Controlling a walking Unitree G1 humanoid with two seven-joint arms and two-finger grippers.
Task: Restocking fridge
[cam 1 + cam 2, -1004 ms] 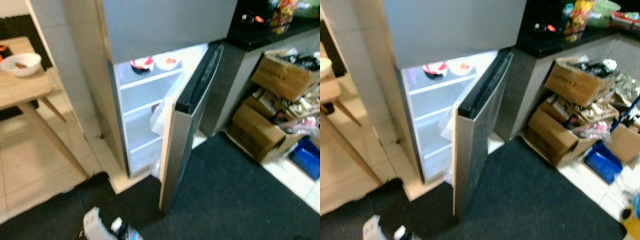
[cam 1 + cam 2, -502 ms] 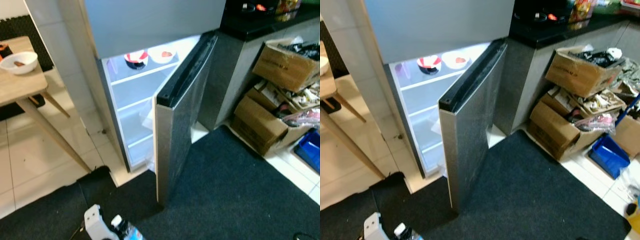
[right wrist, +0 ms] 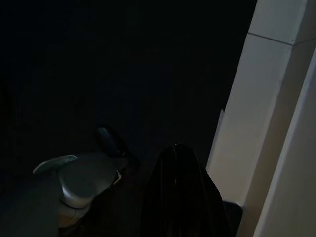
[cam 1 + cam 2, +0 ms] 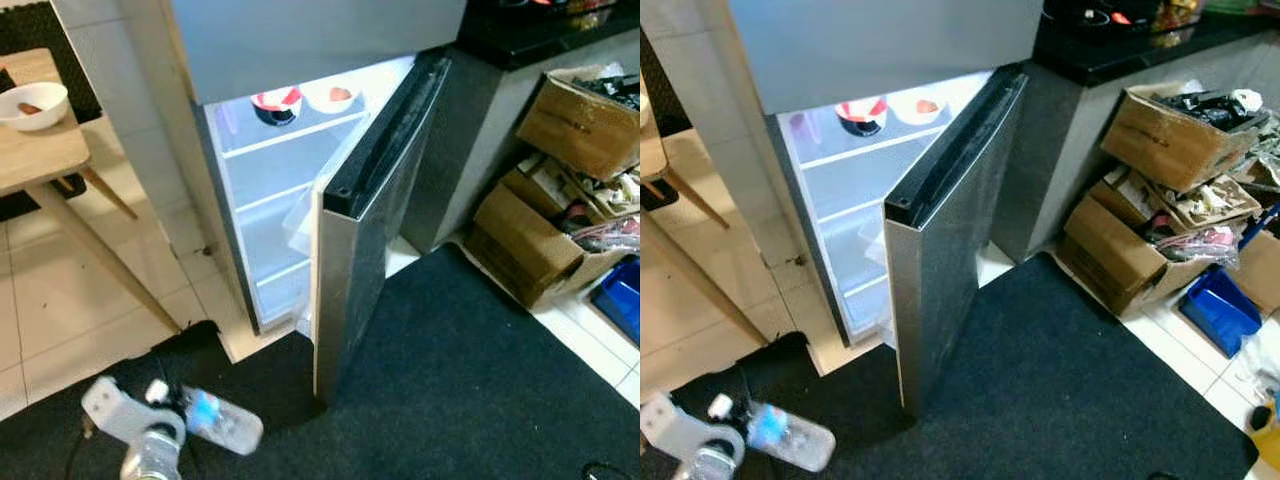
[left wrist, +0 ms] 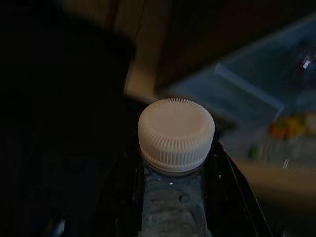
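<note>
Now the carry-in step: left end effector grips a water bottle low before the fridge (door ajar); next, lift it toward a shelf.

A: What's cut off? The arm leaves the picture's near edge, and the fridge top is out of frame.

B: The bowls there look too blurred to read their contents.

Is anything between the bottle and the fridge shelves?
The door is only partly open and juts across the right side of the opening. The left hand holds the bottle low; the shelves' left side is unblocked.
</note>
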